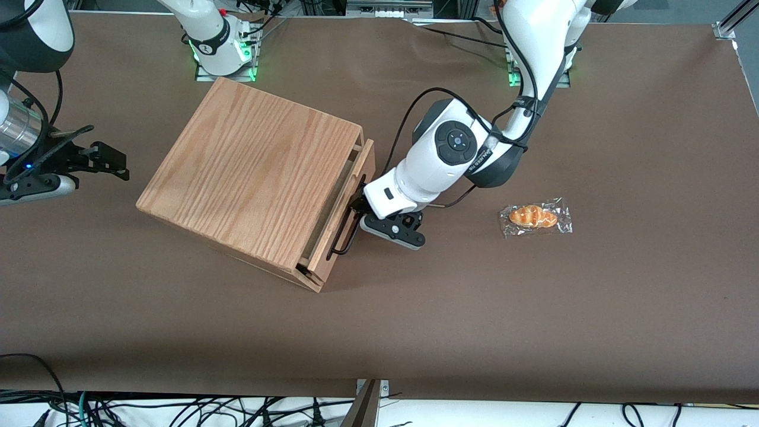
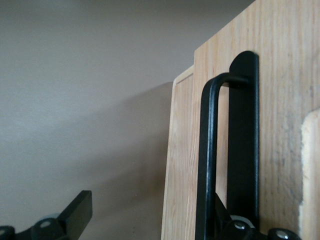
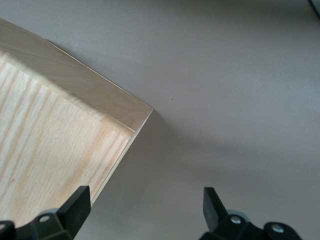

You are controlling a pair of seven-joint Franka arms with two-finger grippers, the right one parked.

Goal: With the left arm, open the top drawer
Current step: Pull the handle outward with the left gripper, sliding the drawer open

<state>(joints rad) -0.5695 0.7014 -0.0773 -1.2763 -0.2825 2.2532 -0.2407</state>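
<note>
The left arm (image 1: pixel 456 148) is reaching down in front of the box (image 1: pixel 249 178), which is sitting on the table (image 1: pixel 593 308) toward the parked arm's end; the top drawer (image 1: pixel 347 204) is standing slightly out, with a dark gap showing between its front panel and the box's lid.

The gripper (image 1: pixel 360 209) is sitting right at the handle (image 1: pixel 347 225), at the end of the bar farther from the front camera; in the wrist view the jaws are standing wide apart, with one finger (image 2: pixel 75 215) out over bare table and the other tucked between the handle (image 2: pixel 207 165) and the drawer front (image 2: pixel 280 100); so it is hooking the bar rather than pinching it, and nothing is being squeezed.

The likely trouble is coming from that hold: a hooked finger is only bearing on one side of a thin wire bar, so if the pull is drifting off the drawer's line the finger could slide along the bar or slip out past its bend. Because the hook is sitting near one end, not the middle, the drawer may be twisting in its slot and jamming; a jammed drawer would probably be dragging the whole box across the table instead. A wrapped pastry (image 1: pixel 535 217) is lying toward the working arm's end, well apart, yet roughly in the path of a long pull.
</note>
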